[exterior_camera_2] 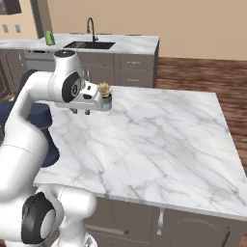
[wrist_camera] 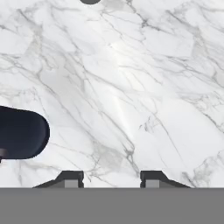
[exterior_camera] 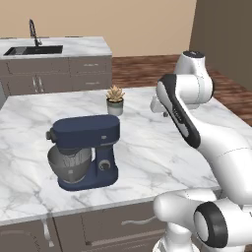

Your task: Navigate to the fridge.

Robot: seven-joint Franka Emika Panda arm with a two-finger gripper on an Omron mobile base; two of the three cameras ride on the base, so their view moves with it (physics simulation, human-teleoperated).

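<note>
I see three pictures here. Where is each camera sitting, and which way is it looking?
Left base view: behind the arm's left, looking down over the marble island at the blue stand mixer; arm at right.
Right base view: behind its right; arm at left, sink counter beyond.
Hand view: on the hand, facing down at the marble; gripper open, empty.
Both base views share the small potted plant.

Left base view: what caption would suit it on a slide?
White robot arm over a marble island holding a navy stand mixer and small potted succulent.
</note>
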